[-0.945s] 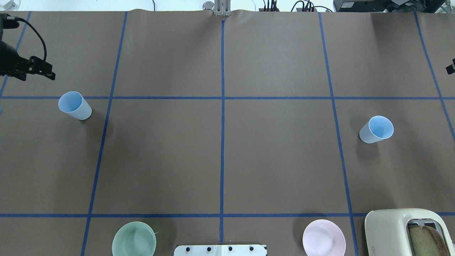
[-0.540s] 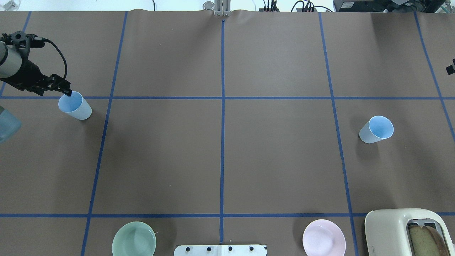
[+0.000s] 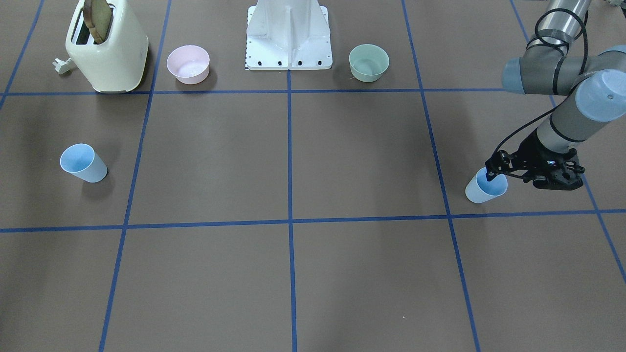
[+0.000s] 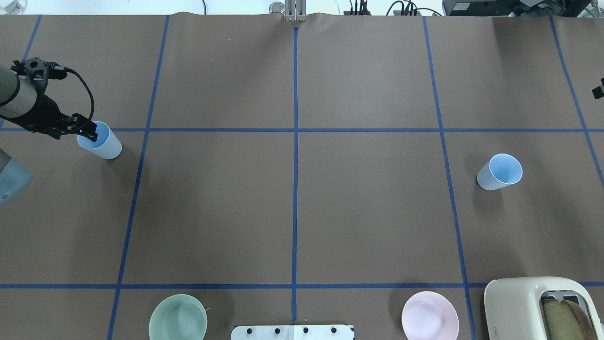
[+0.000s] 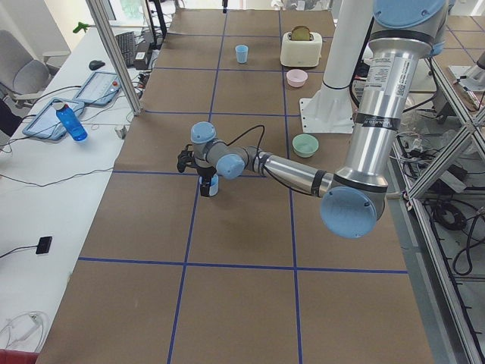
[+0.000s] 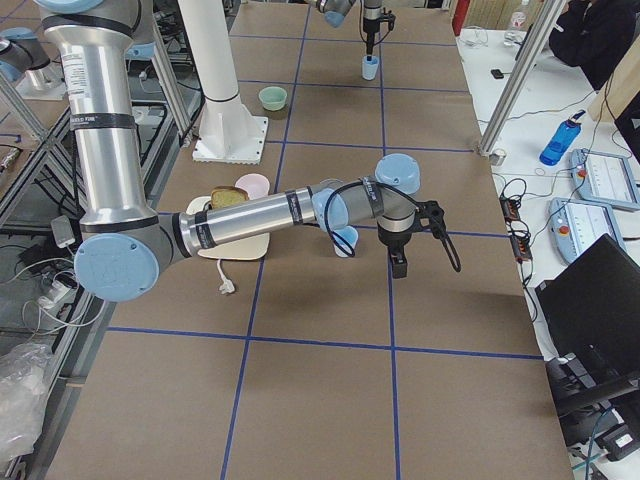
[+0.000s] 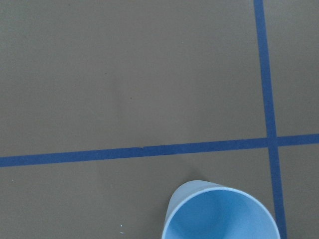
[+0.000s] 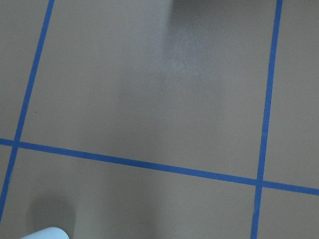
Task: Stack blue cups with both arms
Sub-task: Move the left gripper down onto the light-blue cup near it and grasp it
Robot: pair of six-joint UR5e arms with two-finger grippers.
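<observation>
Two light-blue cups stand upright on the brown table. The left cup [image 4: 103, 144] also shows in the front view [image 3: 481, 190] and at the bottom of the left wrist view [image 7: 219, 214]. My left gripper [image 4: 90, 133] [image 3: 491, 172] is at its rim, open, with one finger dipping inside the cup. The right cup [image 4: 501, 171] [image 3: 83, 164] stands alone. My right gripper [image 6: 398, 262] hangs beside it, apart from it. In the overhead view the right gripper [image 4: 598, 89] is only a sliver at the edge, so I cannot tell whether it is open or shut.
A cream toaster [image 4: 528, 302] with bread stands at the near right. A pink bowl [image 4: 430, 317] and a mint-green bowl [image 4: 178, 318] flank the white mounting base [image 3: 289, 36]. Blue tape lines grid the table.
My left gripper has moved right and down from the table's left edge to the left cup's rim. The cups and the right gripper have not moved.
</observation>
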